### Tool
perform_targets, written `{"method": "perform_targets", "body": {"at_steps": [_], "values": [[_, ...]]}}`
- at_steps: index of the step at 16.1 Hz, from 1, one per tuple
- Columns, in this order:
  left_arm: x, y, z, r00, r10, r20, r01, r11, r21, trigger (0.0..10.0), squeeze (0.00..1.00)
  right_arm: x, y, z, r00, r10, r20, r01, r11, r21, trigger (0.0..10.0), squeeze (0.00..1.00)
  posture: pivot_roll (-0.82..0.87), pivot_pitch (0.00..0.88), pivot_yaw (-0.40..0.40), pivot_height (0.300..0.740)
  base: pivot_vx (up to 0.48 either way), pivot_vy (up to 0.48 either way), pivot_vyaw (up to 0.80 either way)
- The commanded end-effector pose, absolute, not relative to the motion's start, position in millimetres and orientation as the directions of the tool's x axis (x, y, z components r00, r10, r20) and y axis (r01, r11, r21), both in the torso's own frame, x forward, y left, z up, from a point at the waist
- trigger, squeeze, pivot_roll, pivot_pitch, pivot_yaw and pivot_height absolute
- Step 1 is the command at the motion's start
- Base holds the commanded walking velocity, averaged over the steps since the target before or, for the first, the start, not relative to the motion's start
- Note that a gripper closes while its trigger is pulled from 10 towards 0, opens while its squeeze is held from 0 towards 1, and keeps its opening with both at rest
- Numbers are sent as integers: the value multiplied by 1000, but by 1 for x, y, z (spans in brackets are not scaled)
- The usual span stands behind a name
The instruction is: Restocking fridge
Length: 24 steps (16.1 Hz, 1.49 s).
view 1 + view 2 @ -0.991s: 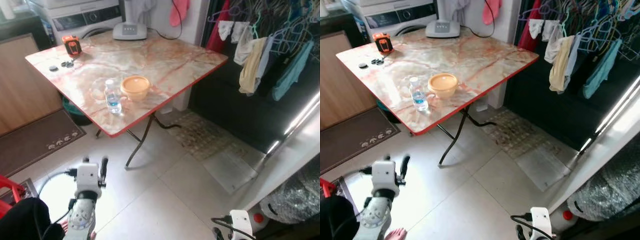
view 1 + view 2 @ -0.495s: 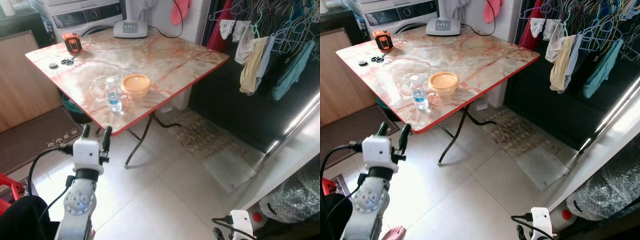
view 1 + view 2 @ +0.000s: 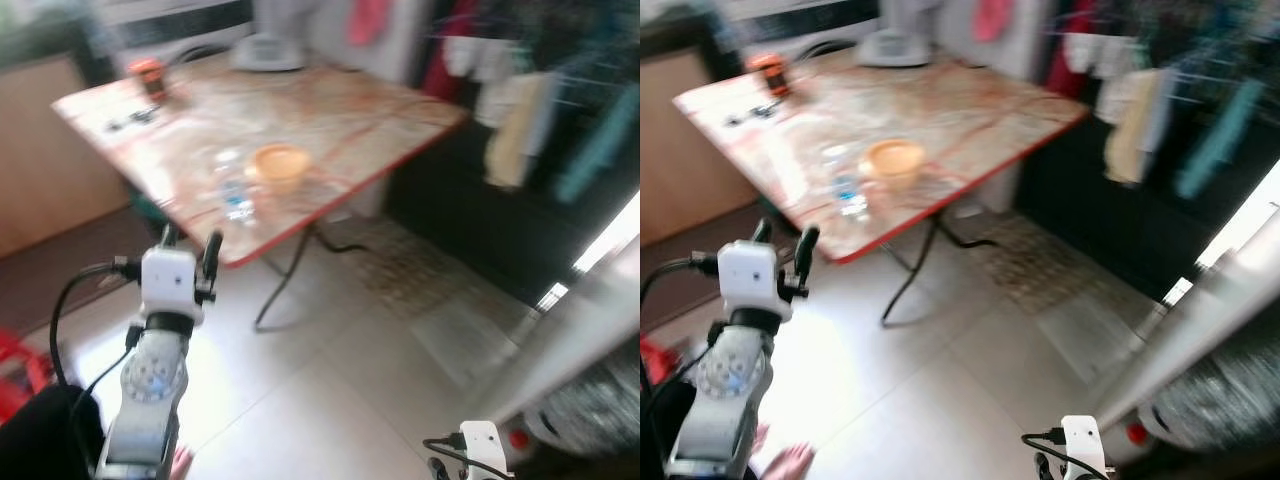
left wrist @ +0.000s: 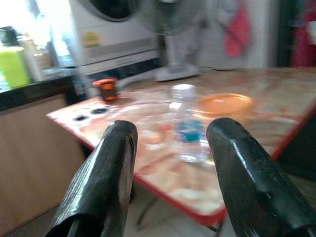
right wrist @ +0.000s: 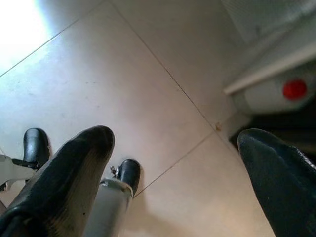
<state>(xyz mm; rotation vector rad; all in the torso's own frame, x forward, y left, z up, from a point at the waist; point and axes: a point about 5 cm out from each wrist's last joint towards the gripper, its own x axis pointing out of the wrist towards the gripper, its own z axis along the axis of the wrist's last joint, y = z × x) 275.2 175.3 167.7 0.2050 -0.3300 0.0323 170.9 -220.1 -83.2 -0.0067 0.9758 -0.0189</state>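
Left hand (image 4: 170,173) wide, empty, near table (image 3: 350,125) edge; likely water bottle (image 4: 186,123) ahead, blurred.

Motion-blurred table (image 3: 330,120) and water bottle (image 3: 236,190).

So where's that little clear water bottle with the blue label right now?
The small clear plastic water bottle stands on the marble-patterned folding table near its red front edge, just left of the orange bowl. The raised left gripper points at it, short of the table.

bottle label (image 4: 188,134) blurred, yellow washing machine sticker (image 4: 90,39) unreadable, no legible text
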Motion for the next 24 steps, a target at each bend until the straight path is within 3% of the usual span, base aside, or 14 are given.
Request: {"method": "perform_targets", "body": {"at_steps": [1, 18, 24], "values": [[277, 176, 176, 941, 6, 338, -67, 984, 167, 10000, 0, 174, -219, -82, 569, -17, -822, 14, 1000, -12, 10000, 0, -93, 26, -36, 740, 289, 0, 800], [284, 166, 192, 932, -19, 362, -31, 991, 131, 10000, 0, 174, -217, -82, 576, -3, -818, -7, 1000, -8, 10000, 0, -78, 0, -34, 740, 295, 0, 29], [284, 162, 194, 930, -24, 367, -23, 992, 125, 10000, 0, 174, -217, -82, 570, -3, -821, -12, 1000, -12, 10000, 0, -78, 0, -33, 740, 164, 0, 703]]}}
